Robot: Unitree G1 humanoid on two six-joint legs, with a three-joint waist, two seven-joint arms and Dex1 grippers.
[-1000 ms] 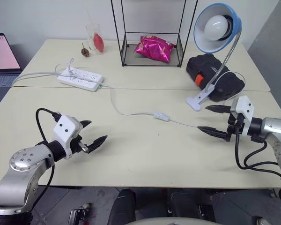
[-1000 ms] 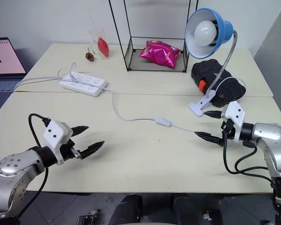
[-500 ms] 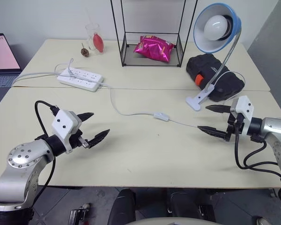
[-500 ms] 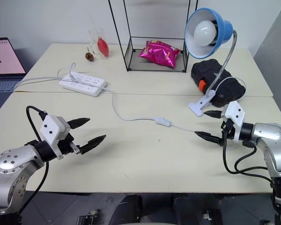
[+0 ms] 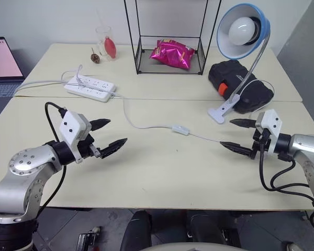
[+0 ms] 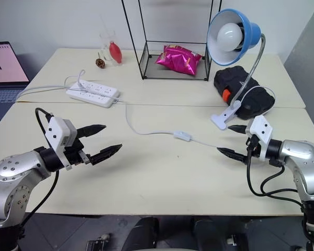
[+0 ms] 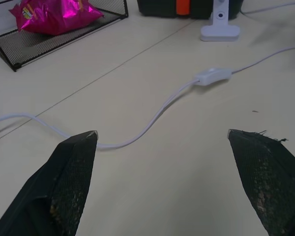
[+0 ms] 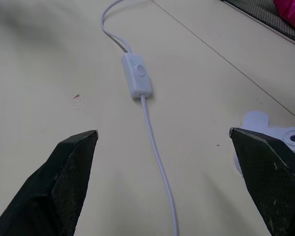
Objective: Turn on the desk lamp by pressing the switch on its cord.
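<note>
Desk lamp (image 5: pixel 243 30) stands at the far right of the desk (image 5: pixel 162 172): blue shade facing forward, white bulb unlit, silver gooseneck curving down to the white clip base, which sits on the desk top just in front of a black case (image 5: pixel 240 83) with an orange latch.

The cord (image 5: pixel 141 125) runs from the clip base area leftward across the desk, loops, and ends at the white power strip (image 5: pixel 90 87) on the far left. The switch (image 5: pixel 180 129) lies flat on the desk about midway along the cord, near the centre, roughly between the two arms and a bit farther back than both.

Left pincer (image 5: pixel 109 137): fingers spread wide, nothing between them, above the desk well left of the switch, tips pointing right toward it. Its wrist view shows the switch (image 7: pixel 213 76) ahead between the two fingers, well apart.

Right pincer (image 5: pixel 236 135): fingers spread wide, empty, near the right desk edge, tips pointing left. The cord lies on the desk below the fingers, not touching them. In its wrist view the switch (image 8: pixel 136 80) lies ahead with the rocker facing up.

Background: wire rack (image 5: pixel 170 36) holding a pink foil bag (image 5: pixel 171 53), a glass (image 5: pixel 105 42) with a red item, a laptop (image 5: pixel 2 68) at the left edge.
</note>
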